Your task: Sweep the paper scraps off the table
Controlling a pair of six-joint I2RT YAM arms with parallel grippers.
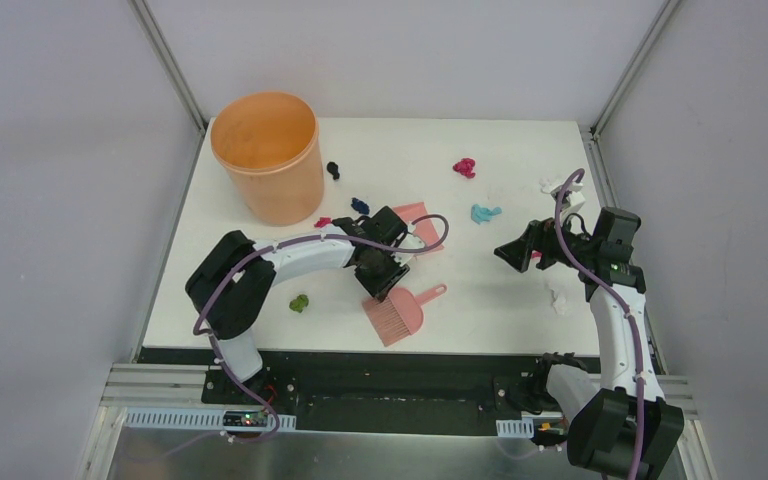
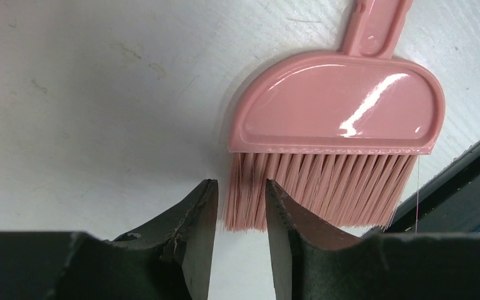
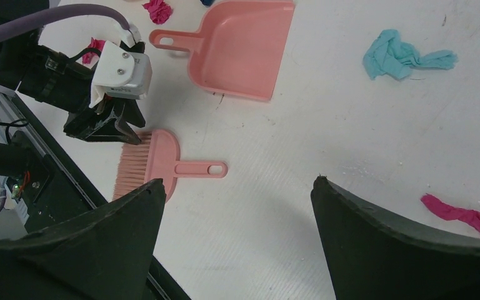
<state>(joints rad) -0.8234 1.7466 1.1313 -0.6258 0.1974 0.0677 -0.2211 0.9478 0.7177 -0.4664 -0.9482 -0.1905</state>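
The table (image 1: 480, 310) carries everything. An orange bin (image 1: 268, 155) stands at its far left corner, probably there to receive the litter. The left arm bends inward so that the left gripper (image 2: 240, 187) hangs at the bristle end of the pink brush (image 2: 337, 106), which lies flat near the front edge. Its jaws are partly apart with a corner of the bristles showing in the gap and nothing clamped, so I judge it is lining up to take the tool. Whether a finger touches the bristles is unclear. The right gripper (image 3: 237, 181) hovers spread wide and empty over bare table, out of the way. The pink dustpan (image 3: 240, 50) lies behind the left wrist — half covered by it from above. The paper scraps (image 1: 483, 212) lie scattered and unswept: a magenta wad (image 1: 465, 166) mid-table, a black wad (image 1: 333, 170) by the bin, an olive wad (image 1: 300, 303) beside the left arm, and white ones partly masked by the right arm.
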